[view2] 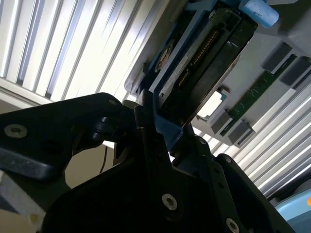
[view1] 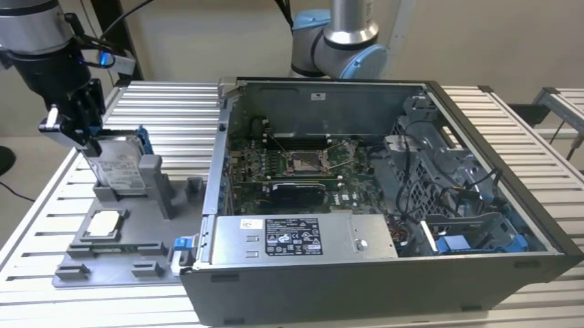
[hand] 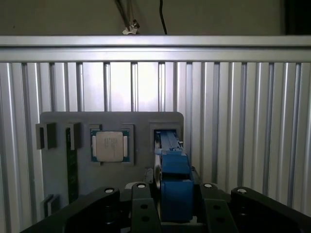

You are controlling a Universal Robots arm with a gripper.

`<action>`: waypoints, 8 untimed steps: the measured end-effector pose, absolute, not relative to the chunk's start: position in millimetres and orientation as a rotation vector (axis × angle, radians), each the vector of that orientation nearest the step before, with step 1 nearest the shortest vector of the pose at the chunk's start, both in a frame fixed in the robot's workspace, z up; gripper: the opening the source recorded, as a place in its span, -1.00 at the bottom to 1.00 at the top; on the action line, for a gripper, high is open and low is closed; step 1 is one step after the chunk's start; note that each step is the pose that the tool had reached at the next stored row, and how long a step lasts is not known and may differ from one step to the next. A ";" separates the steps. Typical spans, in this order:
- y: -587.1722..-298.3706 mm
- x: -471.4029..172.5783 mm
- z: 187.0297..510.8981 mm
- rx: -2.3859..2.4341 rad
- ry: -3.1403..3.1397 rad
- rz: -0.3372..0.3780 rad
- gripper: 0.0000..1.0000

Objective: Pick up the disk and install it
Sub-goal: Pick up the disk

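Gripping the disk (view1: pixel 120 167) by its upper end, the gripper (view1: pixel 89 137) stands above the grey fixture plate (view1: pixel 128 256), at the plate's far corner on the exterior view's left. The disk stands on edge in an upright slot of that plate. This orientation presents a narrow edge upward, so a descending two-finger tool can straddle it.

In the first wrist view the black fingers (hand: pixel 141 201) flank the blue carrier frame (hand: pixel 174 177) on both sides with no visible gap. The jaws are judged to be pinching the frame, not the metal body. This is probably because the plastic frame gives a firmer, safer contact surface.

The disk's lower end sits between the slot's grey posts. It therefore appears seated in the fixture and not yet lifted clear.

Other parts lie flat in their own recesses on the plate:
- a square silver chip (view1: pixel 102 224), on the near side of the disk slot;
- a green memory strip (hand: pixel 72 165), at the plate's edge on the near side of the chip.

The open computer case (view1: pixel 365 294) lies just beside the plate on the exterior view's right. Its side panel is off and its interior faces upward, which would give access from above.
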State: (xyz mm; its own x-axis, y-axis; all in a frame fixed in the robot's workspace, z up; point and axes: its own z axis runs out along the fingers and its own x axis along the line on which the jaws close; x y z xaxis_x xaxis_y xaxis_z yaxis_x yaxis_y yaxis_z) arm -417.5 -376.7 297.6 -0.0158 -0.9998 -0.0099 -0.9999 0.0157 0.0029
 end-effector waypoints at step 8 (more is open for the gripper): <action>-376.7 -417.5 302.9 -2.200 2.235 0.014 -1.00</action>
